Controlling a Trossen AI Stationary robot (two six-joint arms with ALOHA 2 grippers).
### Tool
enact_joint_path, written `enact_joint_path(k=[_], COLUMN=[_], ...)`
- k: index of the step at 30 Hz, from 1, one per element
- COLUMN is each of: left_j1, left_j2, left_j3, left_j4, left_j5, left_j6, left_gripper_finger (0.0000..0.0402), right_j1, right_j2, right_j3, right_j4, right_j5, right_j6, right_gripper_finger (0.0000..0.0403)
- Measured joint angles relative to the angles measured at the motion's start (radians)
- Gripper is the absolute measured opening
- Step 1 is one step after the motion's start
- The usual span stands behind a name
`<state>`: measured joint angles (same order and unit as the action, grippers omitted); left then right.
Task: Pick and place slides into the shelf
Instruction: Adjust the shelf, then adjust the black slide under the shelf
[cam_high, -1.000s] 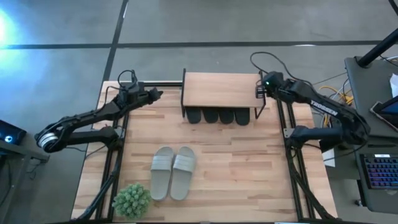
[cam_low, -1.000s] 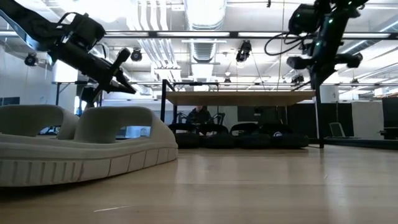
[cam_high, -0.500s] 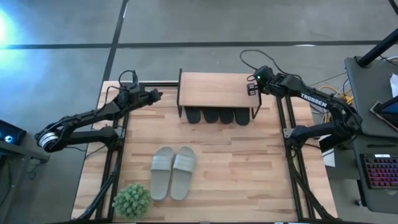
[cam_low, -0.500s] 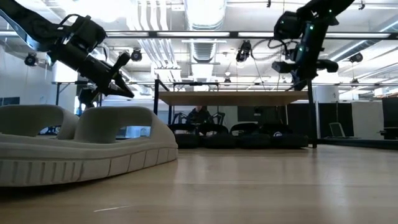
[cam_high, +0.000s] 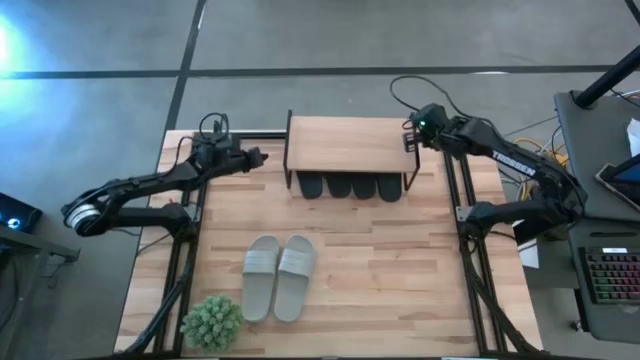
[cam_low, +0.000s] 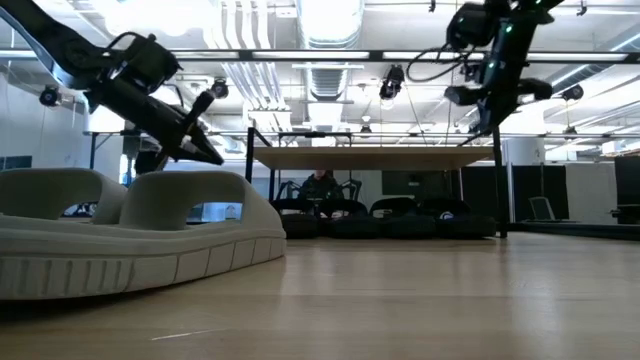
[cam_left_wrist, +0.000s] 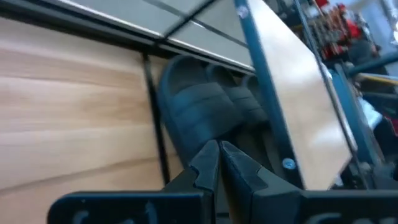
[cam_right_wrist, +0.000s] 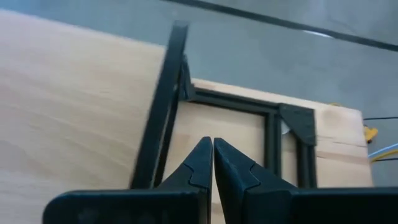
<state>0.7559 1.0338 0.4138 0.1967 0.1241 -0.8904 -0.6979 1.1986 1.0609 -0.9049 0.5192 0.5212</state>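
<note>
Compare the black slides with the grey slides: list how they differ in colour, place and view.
Colour: the black slides are dark; the grey slides are pale.
Place: the black slides sit under the shelf; the grey slides lie on the open table, near a green plant.
View: the shelf top partly hides the black slides; the grey slides show whole.
Shared: both lie side by side.

Pale, smooth wood with a matt finish on the shelf (cam_high: 348, 143) top, carried on thin black metal wire. Butcher-block planks, light and matt, across the table (cam_high: 380, 265). Matt black, rubbery look on the black slides (cam_high: 350, 187); soft matt foam, ribbed along the sole, on the grey-white slides (cam_low: 130, 235) at lower left.
</note>
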Motion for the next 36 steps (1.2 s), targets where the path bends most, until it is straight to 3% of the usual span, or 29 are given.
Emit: enact_joint_path(k=[14,28,36], left_j1=[-0.096,-0.254,-0.273], left_j2=[0.18,0.174,0.043], left_j3=[0.062,0.072,0.073], left_j4=[0.294,0.242,-0.005], left_j5=[0.049,0.039,-0.14], left_j6=[0.008,0.006,0.033], left_gripper_finger=[0.0002,0.0002,0.0002], right_j1=[0.014,0.072,0.08], right_j2=[-0.131,-0.132,-0.163], right_j3=[0.004,0.004,0.003], right_j4=[-0.222,-0.256,-0.323], right_j5=[-0.002,-0.001,0.028], right_j6=[0.025,0.055,0.063], right_gripper_finger=[0.0009,0.0009,0.0009])
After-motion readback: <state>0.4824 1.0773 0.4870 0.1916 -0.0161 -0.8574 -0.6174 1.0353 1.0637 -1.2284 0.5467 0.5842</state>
